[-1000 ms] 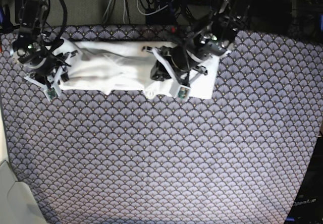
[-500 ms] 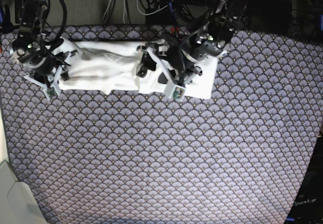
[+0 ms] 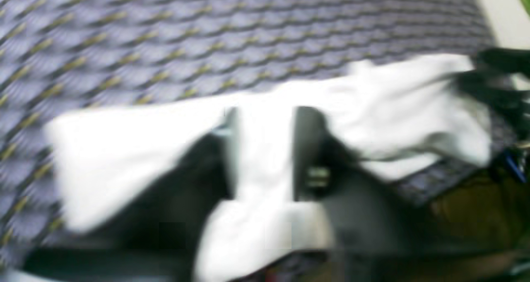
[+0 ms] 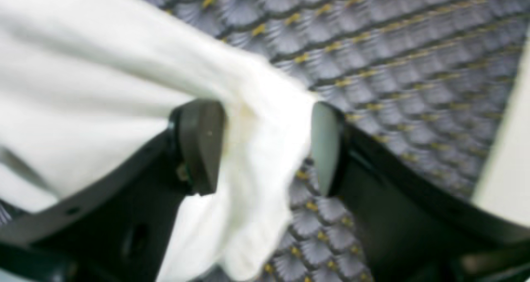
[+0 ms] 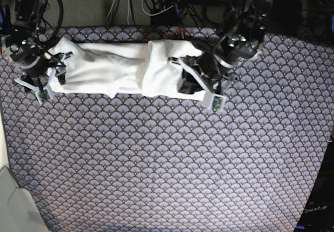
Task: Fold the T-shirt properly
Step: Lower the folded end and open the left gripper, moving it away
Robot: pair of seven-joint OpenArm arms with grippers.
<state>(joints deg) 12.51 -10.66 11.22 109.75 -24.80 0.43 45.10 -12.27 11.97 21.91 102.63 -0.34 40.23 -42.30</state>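
The white T-shirt (image 5: 115,67) lies plain side up as a long strip along the far edge of the patterned table, with its right end doubled over. My left gripper (image 5: 185,83) is at that right end. In the blurred left wrist view the left gripper (image 3: 263,149) is partly open above the T-shirt (image 3: 124,149). My right gripper (image 5: 54,76) is at the strip's left end. In the right wrist view the right gripper (image 4: 265,145) is open over the T-shirt's end, which lies on the table.
The table cover (image 5: 167,164) is purple-grey with a scale pattern. Cables and a power strip (image 5: 156,2) run behind the far edge. A pale panel (image 5: 10,200) stands at the near left corner. Dark equipment (image 5: 318,211) sits at the right edge.
My left gripper swung left over the shirt, then back to the right. The shirt's right end now lies doubled over and ends about where it did before. My right gripper stayed nearly in place at the left end.
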